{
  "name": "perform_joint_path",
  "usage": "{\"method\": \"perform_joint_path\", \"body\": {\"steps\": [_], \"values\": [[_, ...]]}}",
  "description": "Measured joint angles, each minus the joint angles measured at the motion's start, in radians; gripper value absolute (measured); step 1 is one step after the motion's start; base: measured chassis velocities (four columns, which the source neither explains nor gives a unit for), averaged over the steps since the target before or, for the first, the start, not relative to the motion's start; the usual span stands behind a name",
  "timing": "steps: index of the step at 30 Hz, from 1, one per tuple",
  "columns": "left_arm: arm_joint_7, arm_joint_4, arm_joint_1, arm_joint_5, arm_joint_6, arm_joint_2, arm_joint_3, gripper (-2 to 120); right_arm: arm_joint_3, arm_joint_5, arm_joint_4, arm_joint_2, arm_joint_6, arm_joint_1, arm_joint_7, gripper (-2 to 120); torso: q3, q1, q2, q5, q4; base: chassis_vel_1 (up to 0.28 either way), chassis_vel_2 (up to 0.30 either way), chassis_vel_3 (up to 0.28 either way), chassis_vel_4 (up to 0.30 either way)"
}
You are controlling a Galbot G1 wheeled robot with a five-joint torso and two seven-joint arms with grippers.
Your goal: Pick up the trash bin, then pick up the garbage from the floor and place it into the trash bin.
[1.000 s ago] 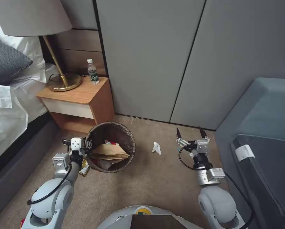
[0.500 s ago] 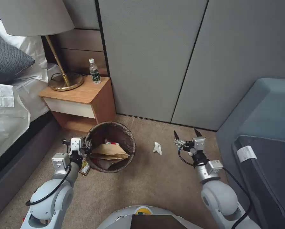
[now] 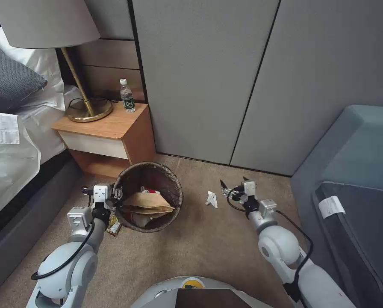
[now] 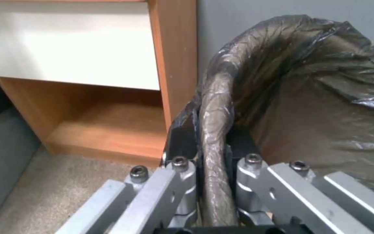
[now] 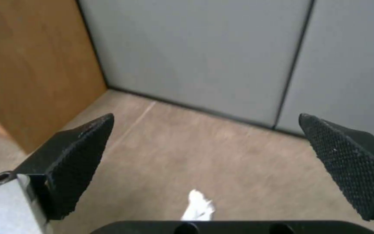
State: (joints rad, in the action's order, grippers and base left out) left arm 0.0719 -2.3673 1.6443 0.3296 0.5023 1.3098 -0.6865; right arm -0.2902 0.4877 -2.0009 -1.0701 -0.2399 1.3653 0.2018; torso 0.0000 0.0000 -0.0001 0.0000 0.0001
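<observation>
So the floor [image 3: 208,252] here is beige low-pile carpet, running back to the grey wardrobe panels at 12 o'clock. Directly on it: a crumpled white tissue [image 3: 211,199] sitting roughly dead centre, with bare carpet all around it. Over at 9 o'clock from the tissue there's the trash bin [image 3: 148,197], brown liner folded over the rim, a brown paper bag and other litter inside. I can't tell whether its base is actually resting on the carpet. Tucked right against the bin's 8 o'clock side is a yellow snack wrapper [image 3: 113,225]. At 11 o'clock stands a wooden nightstand [image 3: 110,139].
</observation>
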Motion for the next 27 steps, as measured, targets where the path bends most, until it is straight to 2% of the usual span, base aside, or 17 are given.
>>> {"method": "perform_joint_path", "body": {"steps": [2,7,10,27], "values": [[0.001,-0.002,-0.001,0.000,0.000,0.000,0.000,5,0.046,0.045,0.041,0.007,-0.022,-0.046,0.006,100,0.000,0.000,0.000,0.0000,0.0001,0.000,0.000,0.000,0.000],[0.001,-0.007,0.000,0.001,0.000,0.000,-0.001,5,0.095,0.059,0.103,0.010,-0.029,-0.096,0.006,100,0.000,0.000,0.000,0.0000,-0.0001,0.000,0.000,0.000,0.000],[0.002,-0.009,0.001,0.001,0.000,0.000,-0.003,5,0.148,0.064,0.185,0.006,-0.033,-0.152,0.003,100,0.000,0.000,0.000,0.0000,-0.0001,0.000,0.000,0.000,0.000],[0.003,-0.014,0.000,0.001,0.001,0.001,0.002,5,0.210,0.094,0.462,-0.041,-0.016,-0.259,-0.029,100,0.000,0.000,0.000,0.0000,-0.0001,0.000,0.000,0.000,0.000]]}}
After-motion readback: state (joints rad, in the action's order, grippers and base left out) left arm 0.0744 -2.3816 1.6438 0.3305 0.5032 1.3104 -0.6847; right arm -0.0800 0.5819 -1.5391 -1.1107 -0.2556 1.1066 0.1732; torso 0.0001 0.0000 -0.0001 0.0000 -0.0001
